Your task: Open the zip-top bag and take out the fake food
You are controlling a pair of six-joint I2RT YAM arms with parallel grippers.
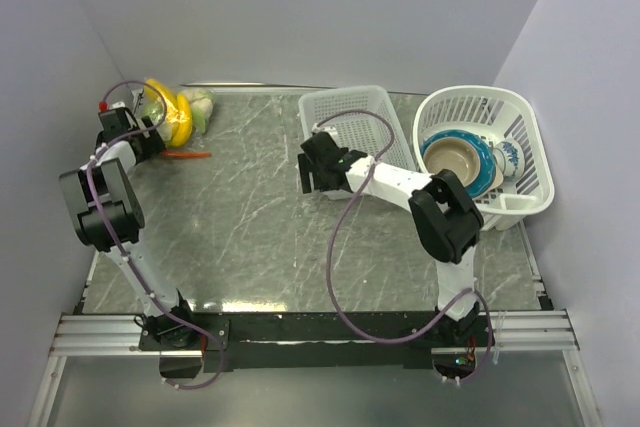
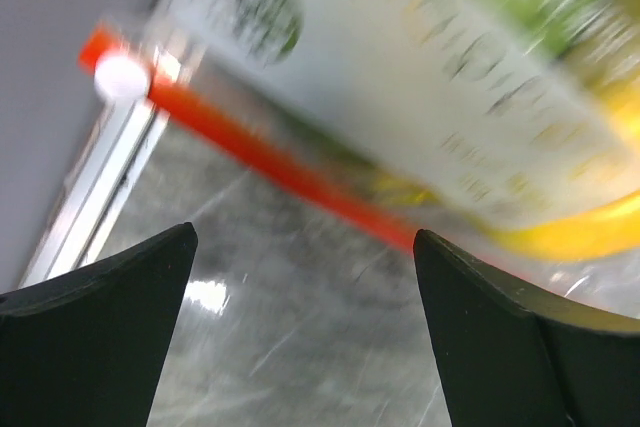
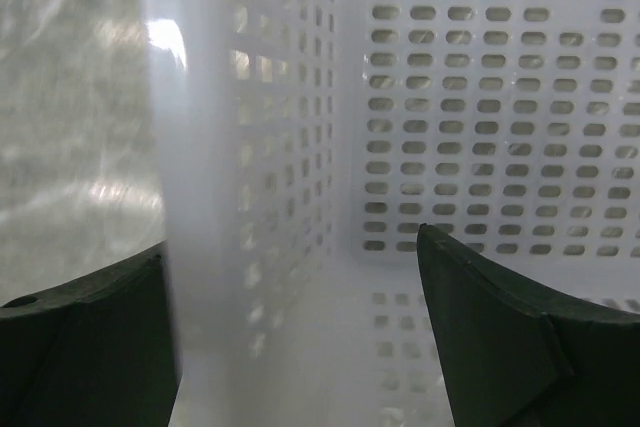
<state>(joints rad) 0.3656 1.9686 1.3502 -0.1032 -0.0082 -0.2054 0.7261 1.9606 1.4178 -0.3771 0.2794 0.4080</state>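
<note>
The left pincer has its two dark fingers spread wide, with nothing between them but the marbled table. The zip-top bag lies just ahead of its tips. The bag's orange-red zip strip slants across the gap from the upper left down to the right, and a white slider sits at its far left end (the wrist view is blurred, so it cannot be told whether the mouth is sealed). The fake food shows through the clear plastic ahead and to the right of the right-hand finger, with a yellow piece low down and something green above it.

The right pincer is also parted and grips nothing. It straddles a corner wall of the white slotted basket. Its left finger is outside over the table and its right finger is inside the basket. Whether either finger touches the wall cannot be told. The bag lies well away to this pincer's left, near the other pincer. To its right, a round white basket holds the blue and tan bowls.
</note>
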